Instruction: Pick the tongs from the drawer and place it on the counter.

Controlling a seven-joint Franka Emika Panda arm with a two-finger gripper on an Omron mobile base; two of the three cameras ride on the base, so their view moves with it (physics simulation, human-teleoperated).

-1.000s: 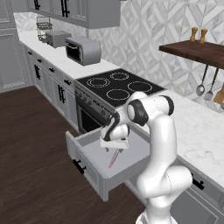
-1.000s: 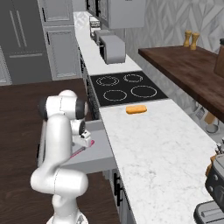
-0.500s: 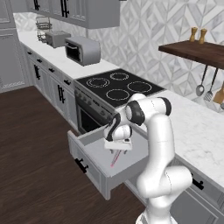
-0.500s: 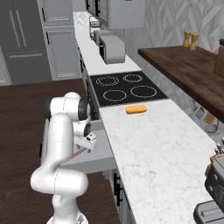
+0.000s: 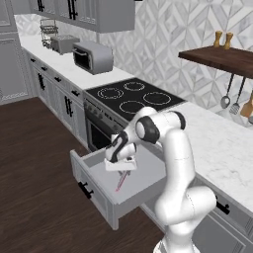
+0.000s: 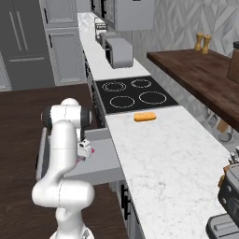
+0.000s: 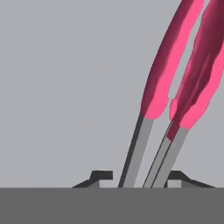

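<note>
Gripper: the gripper (image 5: 122, 165) sits low in the open drawer, left of centre in the left base view; in the hand view its two dark fingertips (image 7: 100, 178) rise at the bottom edge, one on each side of the grey arms of the tongs. Whether the pads press the metal cannot be told.
Tongs: the tongs (image 5: 121, 179) lie on the drawer floor just under the hand, slim and pink-red, running toward the lower left of the left base view. In the hand view the tongs (image 7: 175, 87) run from bottom centre to the upper right, two grey shafts ending in pink-red sleeves. In the right base view a small pink tip (image 6: 91, 151) shows beside the hand.
Drawer: the drawer (image 5: 96, 185) is pulled out, its panelled front toward the lower left of the left base view, with a black bar handle (image 5: 85, 189). In the right base view the drawer (image 6: 105, 156) lies left of centre.
Counter: the white marble counter (image 6: 163, 163) fills the centre and lower right of the right base view.
Cooktop: a black glass cooktop (image 5: 133, 96) lies above centre in the left base view.
Bun: an orange-brown hot dog bun (image 6: 144, 116) lies on the marble just beside the cooktop edge.
Shelf: a dark wooden shelf (image 5: 220, 58) at upper right of the left base view, utensils (image 5: 236, 99) hanging beneath.
</note>
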